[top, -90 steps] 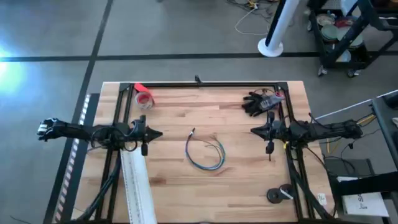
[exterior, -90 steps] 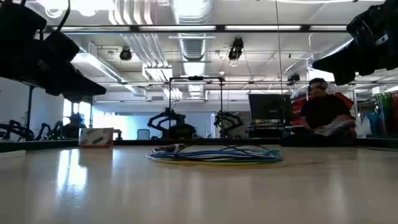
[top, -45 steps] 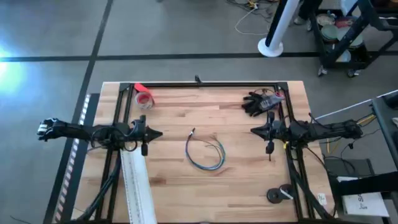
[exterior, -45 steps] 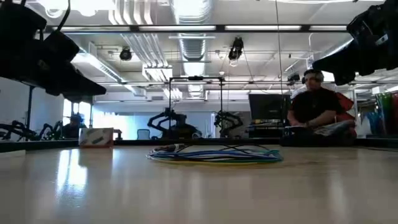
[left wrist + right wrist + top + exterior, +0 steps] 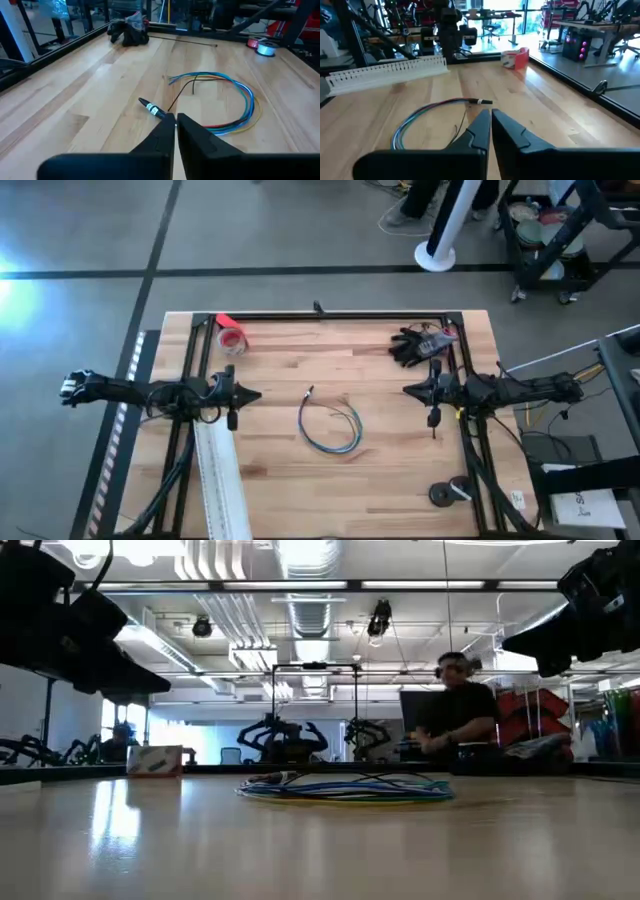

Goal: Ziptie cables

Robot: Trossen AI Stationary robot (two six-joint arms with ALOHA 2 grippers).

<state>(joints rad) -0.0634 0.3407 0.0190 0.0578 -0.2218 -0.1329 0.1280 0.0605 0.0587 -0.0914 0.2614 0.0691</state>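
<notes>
The left gripper (image 5: 255, 393) hangs above the table (image 5: 380, 470), its fingers pressed together on nothing. The right gripper (image 5: 408, 390) faces it, likewise closed and empty. The cables (image 5: 330, 425) lie looped on the wood between the two tips, touched by neither.

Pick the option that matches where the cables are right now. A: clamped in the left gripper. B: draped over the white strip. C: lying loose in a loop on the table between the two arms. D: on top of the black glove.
C: the cables lie in a loop on bare wood mid-table, with the left gripper and right gripper shut and apart from them on either side.
</notes>
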